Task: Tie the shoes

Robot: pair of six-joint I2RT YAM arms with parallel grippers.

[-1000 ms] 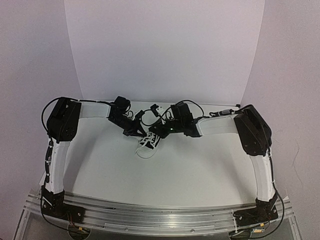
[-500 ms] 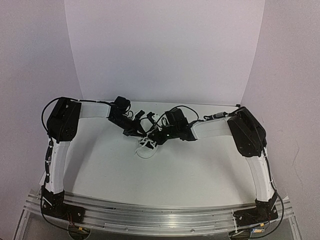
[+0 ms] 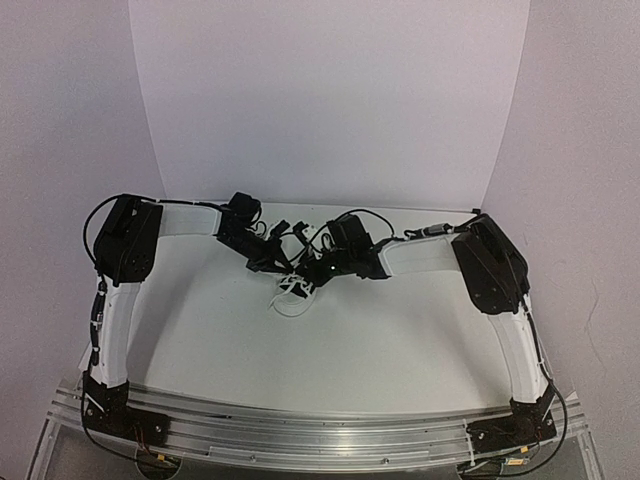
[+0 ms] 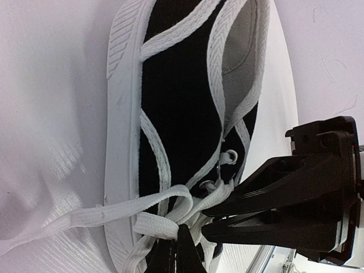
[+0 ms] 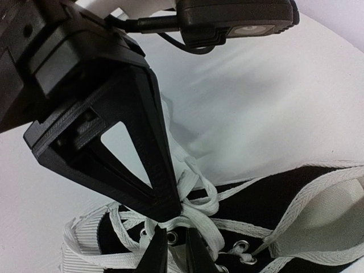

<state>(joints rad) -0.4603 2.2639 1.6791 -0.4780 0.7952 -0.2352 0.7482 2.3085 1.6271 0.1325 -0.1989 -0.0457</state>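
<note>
The sneaker [image 4: 176, 114] is set on its sole at the far middle of the desk [image 3: 380, 340], close to the back wall [image 3: 330, 100]. Broad desk is spread toward the near edge and both sides. The left fingers [image 4: 185, 253] are clenched tight against the laces [image 4: 114, 211] by the eyelets; whether a strand is caught cannot be told. The right fingers [image 4: 273, 187] are slightly open at the laces just beside them.
</note>
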